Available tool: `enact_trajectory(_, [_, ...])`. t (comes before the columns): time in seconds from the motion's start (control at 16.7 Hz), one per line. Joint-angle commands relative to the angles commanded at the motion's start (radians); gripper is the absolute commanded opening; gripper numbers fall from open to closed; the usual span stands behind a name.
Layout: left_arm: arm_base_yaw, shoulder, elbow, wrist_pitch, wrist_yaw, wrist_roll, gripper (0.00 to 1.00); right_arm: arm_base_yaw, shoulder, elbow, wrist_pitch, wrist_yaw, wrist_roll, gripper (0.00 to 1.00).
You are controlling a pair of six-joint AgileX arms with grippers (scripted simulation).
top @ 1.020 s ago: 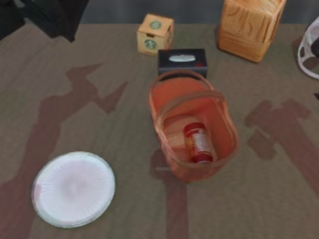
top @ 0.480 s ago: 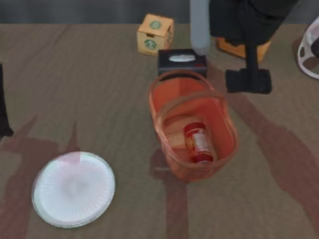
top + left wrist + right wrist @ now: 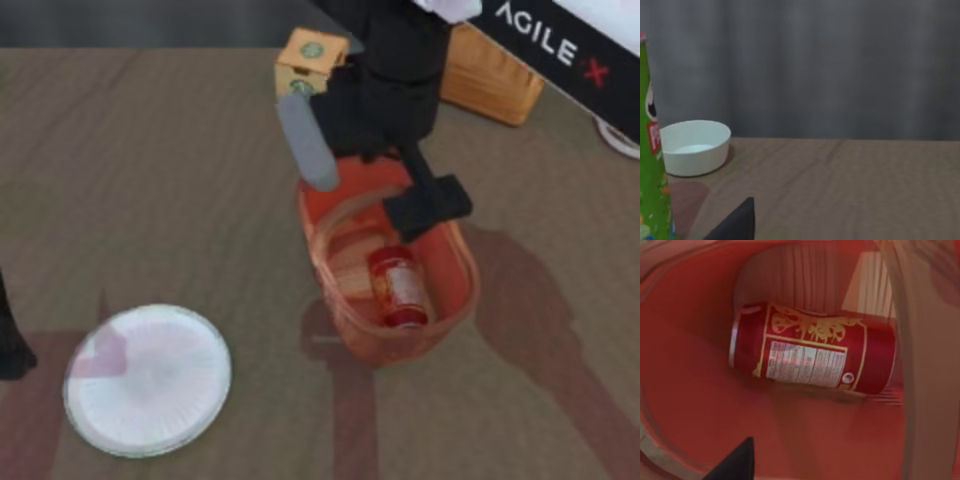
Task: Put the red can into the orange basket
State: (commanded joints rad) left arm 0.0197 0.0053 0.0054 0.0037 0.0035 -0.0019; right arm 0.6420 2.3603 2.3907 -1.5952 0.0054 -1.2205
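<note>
1. The red can (image 3: 401,289) lies on its side inside the orange basket (image 3: 455,300), on the slatted pale bottom, towards the end of the basket nearest the camera in the top view.
2. My right gripper (image 3: 425,205) hangs over the far half of the basket, its black arm coming in from the upper right and hiding the basket's far rim. I cannot tell how far its fingers are spread; nothing is seen held in them.
3. In the right wrist view the can (image 3: 812,357) fills the middle, cylindrical, glossy red with a yellow-white swirl and a printed panel, silver at the end. The basket's smooth orange wall (image 3: 685,365) curves round it, and the arched handle (image 3: 920,365) crosses at one side.
4. A small tan cardboard box (image 3: 308,55) with green round marks stands just behind the arm, partly covered by it. A larger tan woven box (image 3: 495,75) sits further right, also partly hidden.
5. A round white ribbed plate (image 3: 148,380) lies on the brown surface (image 3: 150,180) at the near left, well apart from the basket.
6. My left arm (image 3: 10,345) shows only as a dark shape at the left edge of the top view. Its fingers' state I cannot tell.
7. The left wrist view shows a white bowl (image 3: 694,147) on the surface, a tall green tube (image 3: 651,175) close by at the edge, and a grey curtain (image 3: 815,65) behind.
</note>
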Motion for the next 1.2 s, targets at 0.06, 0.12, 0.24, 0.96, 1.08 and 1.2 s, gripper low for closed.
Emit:
enact_trajectory(0.06, [0.0,-0.005,-0.005,-0.004,-0.004,0.002,1.0,0.002,0.006,0.006,-0.004,0.0,-0.003,1.0])
enact_trajectory(0.12, [0.0,-0.005,-0.005,-0.004,-0.004,0.002,1.0,0.002,0.006,0.006,-0.004,0.0,-0.003,1.0])
enact_trajectory(0.24, [0.0,-0.005,-0.005,-0.004,-0.004,0.002,1.0,0.002,0.006,0.006,-0.004,0.0,-0.003,1.0])
enact_trajectory(0.96, [0.0,-0.005,-0.005,-0.004,-0.004,0.002,1.0,0.002,-0.024,-0.127,0.099,0.0,-0.003,1.0])
enact_trajectory(1.08, [0.0,-0.005,-0.005,-0.004,-0.004,0.002,1.0,0.002,-0.024,-0.127,0.099,0.0,-0.003,0.85])
enact_trajectory(1.2, [0.0,-0.005,-0.005,-0.004,-0.004,0.002,1.0,0.002,-0.024,-0.127,0.099,0.0,-0.003,0.7])
